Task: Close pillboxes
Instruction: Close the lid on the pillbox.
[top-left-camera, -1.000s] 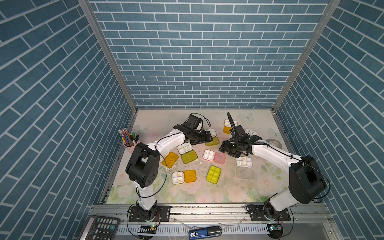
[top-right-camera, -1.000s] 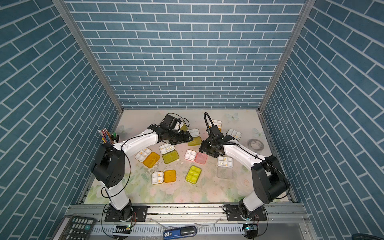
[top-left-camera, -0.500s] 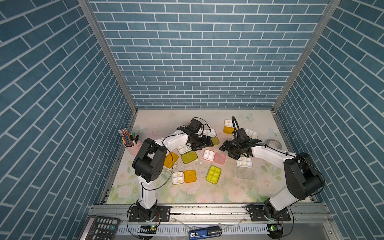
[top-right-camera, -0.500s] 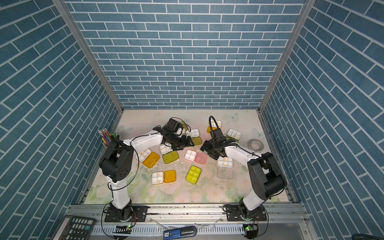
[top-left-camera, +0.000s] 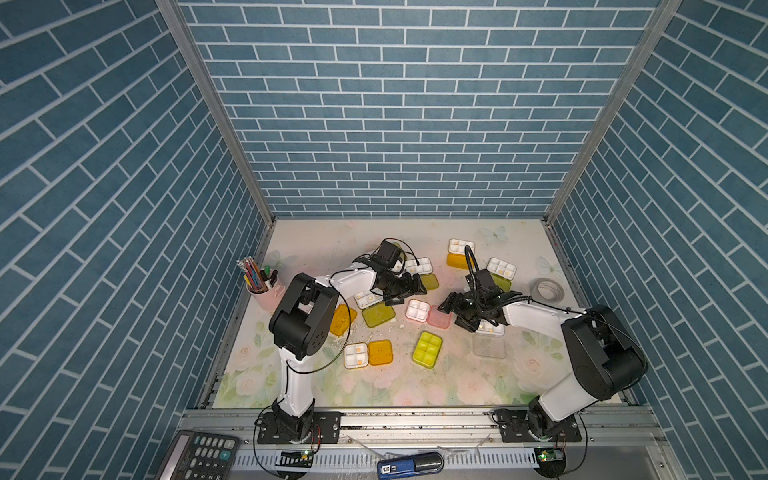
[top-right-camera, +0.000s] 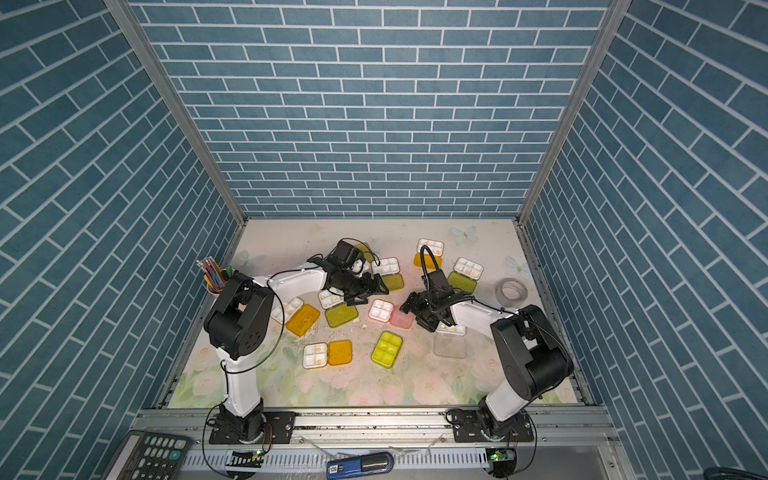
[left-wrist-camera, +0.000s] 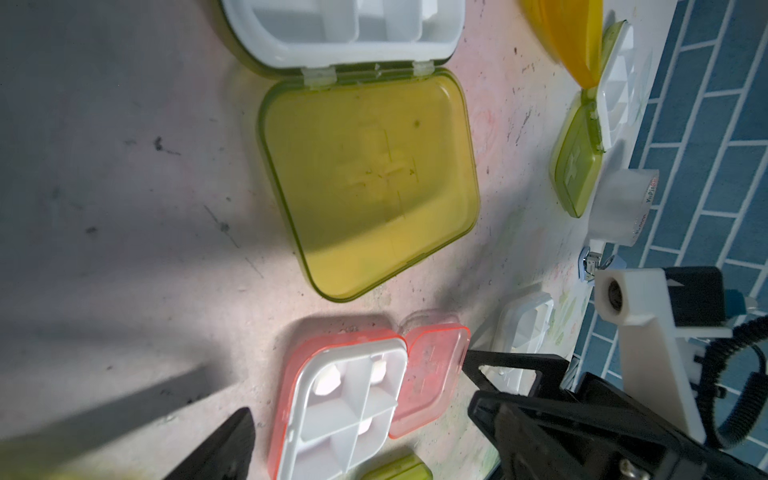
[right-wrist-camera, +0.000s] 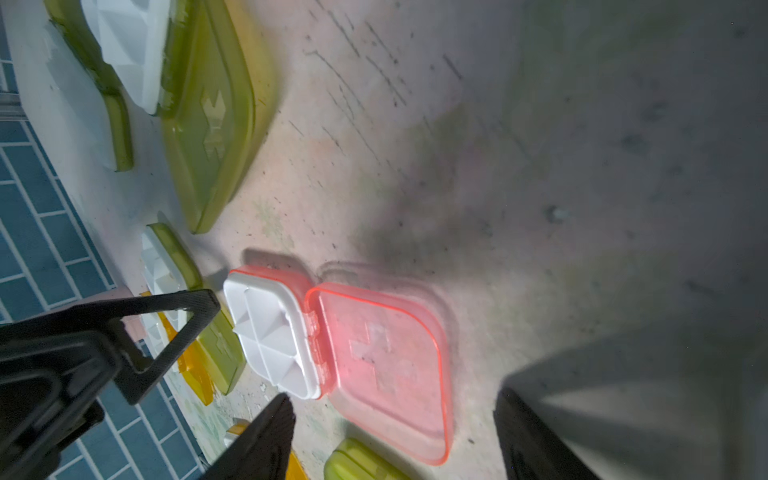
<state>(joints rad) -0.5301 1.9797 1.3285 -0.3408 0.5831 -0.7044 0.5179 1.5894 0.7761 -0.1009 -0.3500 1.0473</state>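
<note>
The right gripper (right-wrist-camera: 395, 395) has its two black fingers (right-wrist-camera: 266, 440) spread wide, with nothing between them except the free edge of a lid lying below. The left gripper (top-left-camera: 417, 287) also looks spread and empty, and one finger (right-wrist-camera: 205, 303), a thin open triangle of black plastic, is near the white tray. Between the two grippers the pink pillbox (right-wrist-camera: 270, 336) lies open and flat near the middle of the table (top-left-camera: 374, 249). Its tray is white, hard and glossy, with rounded corners and divided cells. Small hinge tabs join the tray to a translucent pink lid (right-wrist-camera: 382, 365) embossed with a cross. The box is probably very light and slippery, so it would likely skate on the smooth, scuffed, flower-printed surface unless the tray is braced. The thin lid looks stiff but springy. The best hold is likely its free edge opposite the hinge, lifted, folded over and pressed until it snaps. The hinge seems the weak spot. Around it lie more open pillboxes, some with a yellow-green lid (left-wrist-camera: 370, 187) and some with an orange lid (top-left-camera: 380, 352), and one yellow-green pillbox (top-left-camera: 427, 350) is already shut.
</note>
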